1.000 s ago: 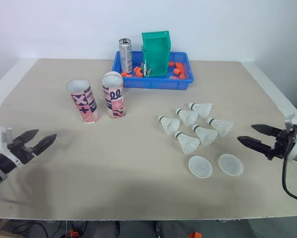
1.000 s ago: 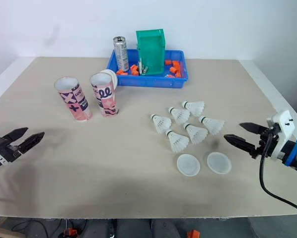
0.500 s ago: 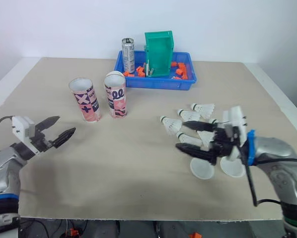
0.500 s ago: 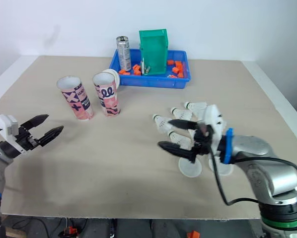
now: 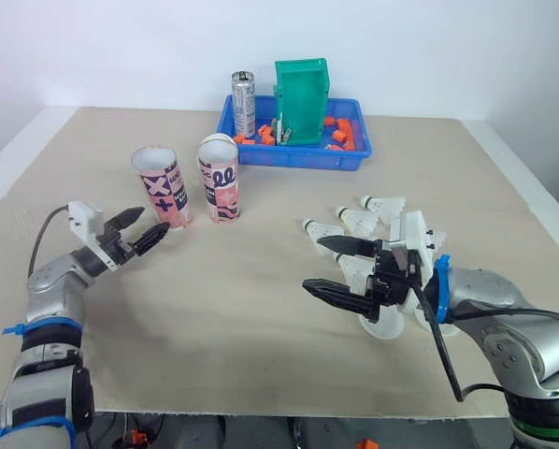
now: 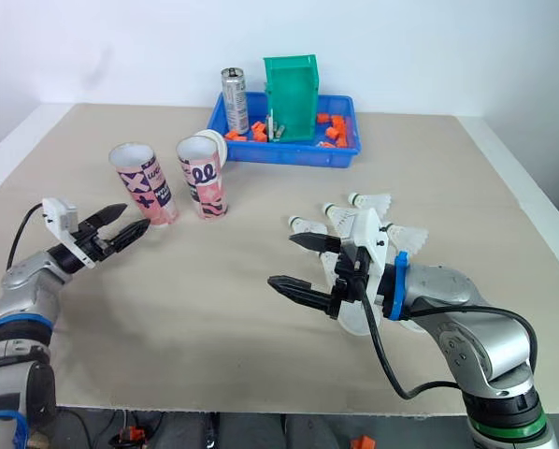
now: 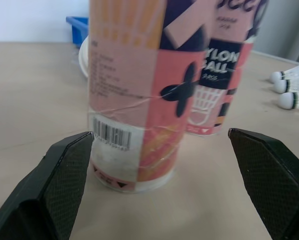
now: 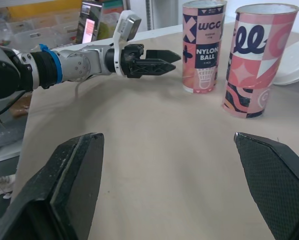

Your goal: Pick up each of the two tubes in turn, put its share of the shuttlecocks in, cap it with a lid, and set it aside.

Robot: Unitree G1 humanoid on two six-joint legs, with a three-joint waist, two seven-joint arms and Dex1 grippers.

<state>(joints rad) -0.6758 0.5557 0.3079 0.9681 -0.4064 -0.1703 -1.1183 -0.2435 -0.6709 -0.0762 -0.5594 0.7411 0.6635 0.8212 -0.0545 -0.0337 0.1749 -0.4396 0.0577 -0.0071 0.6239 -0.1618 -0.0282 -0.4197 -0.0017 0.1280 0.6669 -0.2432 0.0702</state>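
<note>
Judging by the layout, the step in hand is the first pickup: the left gripper [image 5: 150,225] sits low, just beside the X-patterned tube [image 5: 160,187], fingers spread wide and gripping nothing. In the left wrist view the tube's lower body stands between the two fingers, not touched yet.

To do it well, push in until the tube wall is centred between the fingers, then close on the lower-middle of the body. Squeeze lightly, since it looks like thin card that could dent. Watch the second tube [image 5: 218,178] close beside it; the outer finger needs the gap between them.

The right gripper [image 5: 312,263] hovers over the tabletop [image 5: 233,313] in front of the shuttlecocks [image 5: 359,221] and the lids [image 5: 380,328], its fingers also wide apart and empty.

Both tubes stand on their bases at the far left of the tabletop, mouths open and pointing up, long axis vertical or close to it. After lifting, the tube probably needs tilting toward the right gripper for loading.
</note>
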